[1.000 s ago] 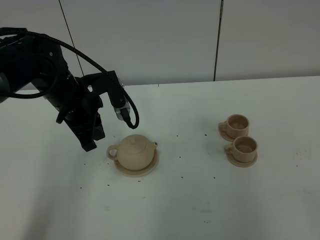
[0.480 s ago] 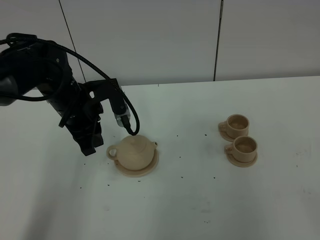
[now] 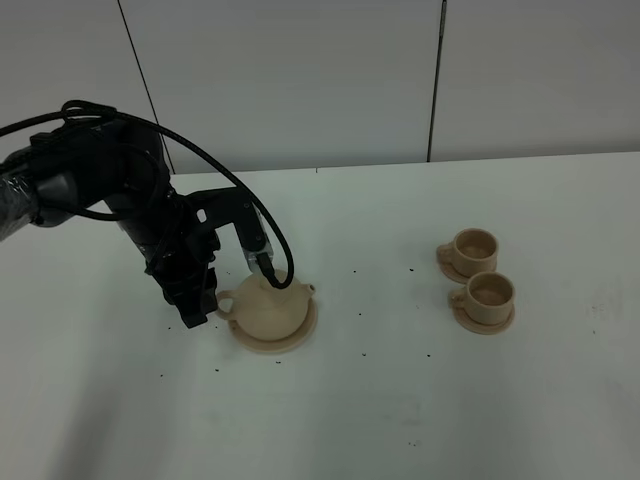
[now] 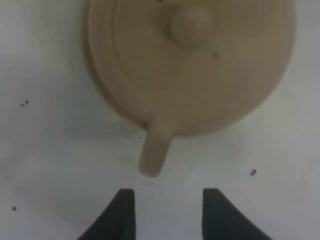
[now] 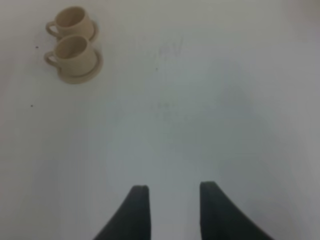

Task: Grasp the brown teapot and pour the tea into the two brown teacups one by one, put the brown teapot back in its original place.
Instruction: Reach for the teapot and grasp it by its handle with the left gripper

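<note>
The brown teapot (image 3: 272, 306) sits with its lid on, upright on its flat tan saucer (image 3: 262, 346), left of the table's middle. Its loop handle (image 4: 156, 150) points at my left gripper (image 3: 203, 312). In the left wrist view that gripper (image 4: 167, 204) is open, its two dark fingertips just short of the handle and touching nothing. At the right, the two brown teacups (image 3: 474, 247) (image 3: 491, 293) stand on small saucers, one behind the other. My right gripper (image 5: 174, 194) is open over bare table, with both teacups (image 5: 74, 50) far ahead of it. It does not show in the exterior high view.
The white table (image 3: 400, 400) carries scattered dark specks around the teapot. A white panelled wall (image 3: 330, 80) runs along the back edge. The left arm's black cable (image 3: 262, 250) loops over the teapot's far side.
My left arm has moved right and down, bringing its gripper from beside the teapot up to the handle. Teapot and cups have not moved.
</note>
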`<state>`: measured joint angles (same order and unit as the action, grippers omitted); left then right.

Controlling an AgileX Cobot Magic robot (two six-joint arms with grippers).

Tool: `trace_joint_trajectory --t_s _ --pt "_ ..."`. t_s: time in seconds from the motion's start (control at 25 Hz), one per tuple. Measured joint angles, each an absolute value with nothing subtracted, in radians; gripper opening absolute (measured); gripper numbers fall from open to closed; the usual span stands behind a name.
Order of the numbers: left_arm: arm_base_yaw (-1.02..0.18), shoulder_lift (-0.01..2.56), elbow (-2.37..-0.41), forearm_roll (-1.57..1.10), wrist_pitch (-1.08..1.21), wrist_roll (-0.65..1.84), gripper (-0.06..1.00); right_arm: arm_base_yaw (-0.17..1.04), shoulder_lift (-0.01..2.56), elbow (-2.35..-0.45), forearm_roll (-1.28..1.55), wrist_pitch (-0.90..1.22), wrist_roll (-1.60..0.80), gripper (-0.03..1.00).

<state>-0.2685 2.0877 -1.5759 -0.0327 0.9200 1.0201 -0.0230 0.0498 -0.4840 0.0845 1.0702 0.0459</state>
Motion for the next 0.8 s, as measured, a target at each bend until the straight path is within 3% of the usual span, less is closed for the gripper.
trace_joint_trajectory --t_s 0.36,0.8 --pt "-0.287 2.090 -1.598 0.063 0.940 1.020 0.39 -0.023 0.050 -0.484 0.085 1.070 0.046 0.24" --pt "-0.348 2.230 -1.893 0.098 1.186 0.975 0.38 -0.023 0.050 -0.484 0.085 1.070 0.046 0.24"
